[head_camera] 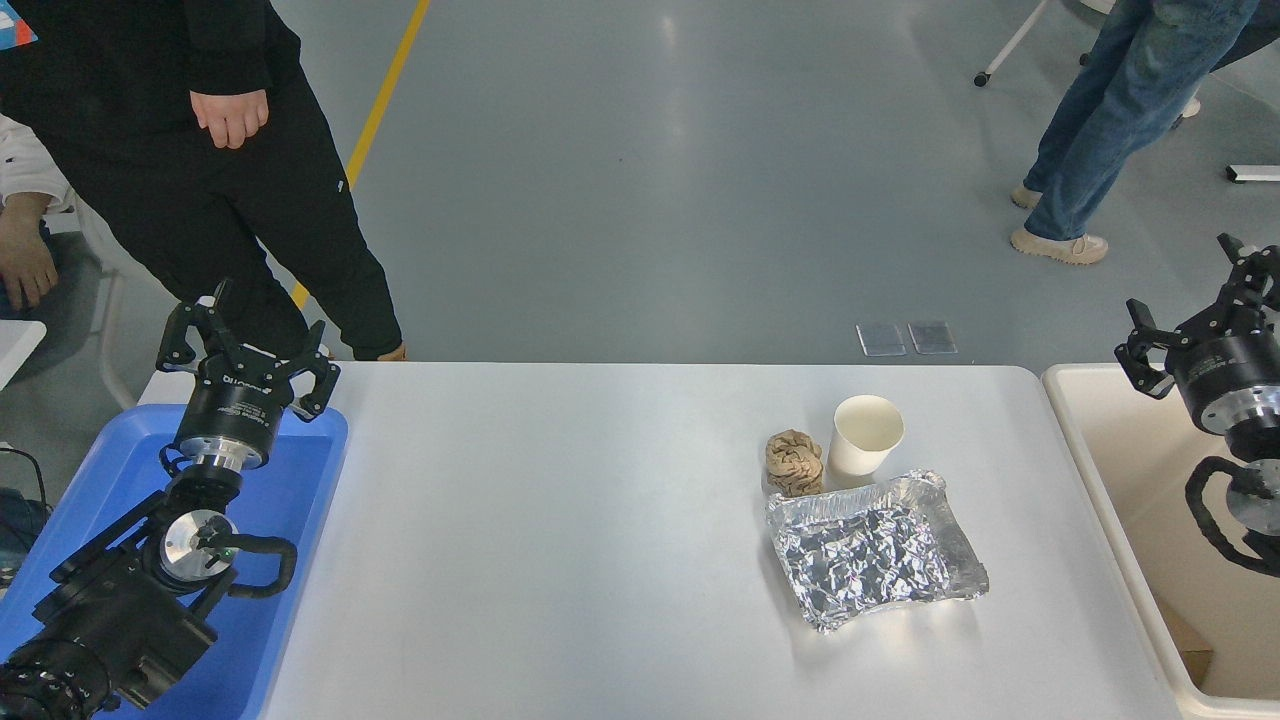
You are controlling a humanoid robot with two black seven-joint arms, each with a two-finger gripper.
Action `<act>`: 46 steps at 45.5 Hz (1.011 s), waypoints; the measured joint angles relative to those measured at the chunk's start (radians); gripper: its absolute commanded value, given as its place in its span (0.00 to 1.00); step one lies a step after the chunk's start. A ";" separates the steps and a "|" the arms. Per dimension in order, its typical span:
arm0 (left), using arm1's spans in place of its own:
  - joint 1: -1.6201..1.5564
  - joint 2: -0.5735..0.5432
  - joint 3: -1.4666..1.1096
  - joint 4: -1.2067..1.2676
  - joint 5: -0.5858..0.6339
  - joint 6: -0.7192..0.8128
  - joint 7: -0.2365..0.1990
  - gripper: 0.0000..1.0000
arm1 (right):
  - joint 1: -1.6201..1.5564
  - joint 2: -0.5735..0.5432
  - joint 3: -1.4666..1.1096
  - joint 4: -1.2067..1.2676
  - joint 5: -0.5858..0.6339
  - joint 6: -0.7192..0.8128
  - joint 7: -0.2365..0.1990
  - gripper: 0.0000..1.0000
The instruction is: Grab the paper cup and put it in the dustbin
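The white paper cup (865,436) stands upright on the white table (560,560), right of centre, beside a crumpled brown paper ball (795,462) and behind a shiny foil tray (875,549). The cream dustbin (1110,480) sits at the table's right edge, only partly in view. My right gripper (1195,300) hangs open and empty above the dustbin, well to the right of the cup. My left gripper (245,345) is parked at the lower left over the blue tray, open and empty.
A blue plastic tray (300,520) lies at the table's left edge under my left arm. A person in black stands at the far left; another person's legs in jeans show at the top right. A brown scrap (1190,650) lies in the dustbin.
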 measured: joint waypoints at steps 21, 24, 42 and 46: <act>-0.001 0.000 0.000 0.000 0.000 0.000 0.000 0.99 | 0.001 0.002 -0.002 0.001 0.000 0.000 0.000 1.00; -0.001 0.000 0.000 0.000 0.000 0.000 0.000 0.99 | 0.004 0.002 -0.002 0.003 0.000 -0.001 0.000 1.00; -0.002 0.000 0.000 0.000 0.000 0.000 0.000 0.99 | 0.018 -0.006 -0.004 0.005 -0.001 0.000 -0.001 1.00; -0.002 0.000 0.000 0.000 0.000 0.000 0.000 0.99 | 0.019 -0.008 -0.004 0.005 -0.002 0.001 -0.001 1.00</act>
